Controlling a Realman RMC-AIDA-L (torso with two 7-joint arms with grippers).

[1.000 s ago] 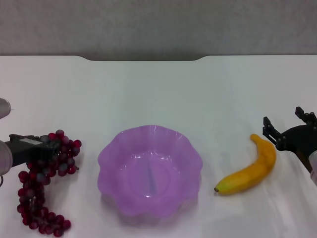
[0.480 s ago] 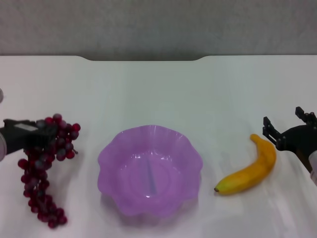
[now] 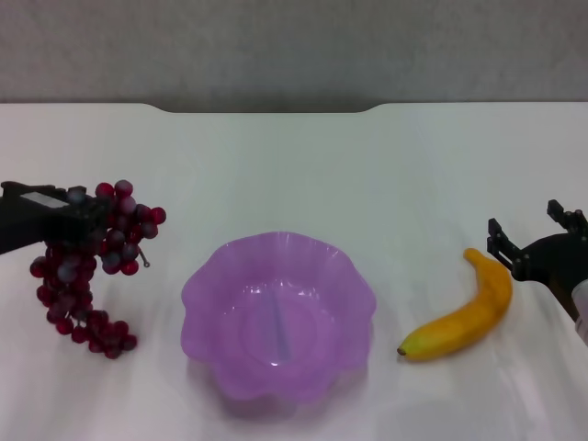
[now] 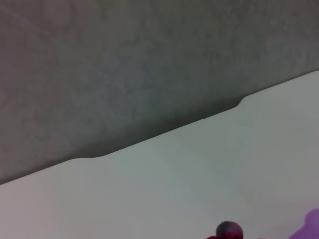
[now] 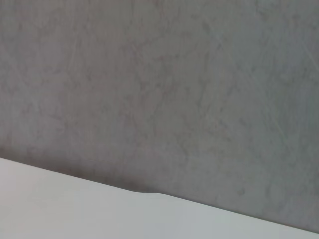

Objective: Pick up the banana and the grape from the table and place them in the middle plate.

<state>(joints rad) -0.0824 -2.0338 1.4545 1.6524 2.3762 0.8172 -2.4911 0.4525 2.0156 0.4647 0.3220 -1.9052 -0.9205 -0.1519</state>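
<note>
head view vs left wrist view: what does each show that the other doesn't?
Head only: the left gripper shut on the grape bunch beside the whole purple plate; the banana on the table next to the open right gripper.
Left wrist only: nothing extra.
Both: white table, its notched far edge, grey wall, a few grapes, a sliver of plate.

The left wrist view shows mostly the white desk (image 4: 199,169) and a grey wall (image 4: 124,64) behind it. The desk's far edge meets the wall along a slanting line, broken by a shallow notch. At the near limit of the desk surface, one frosted dark red berry of the grape (image 4: 229,230) is visible, with more red just beside it. Close to it, a small purple portion of the middle plate (image 4: 313,225) appears. No claw is visible.
</note>
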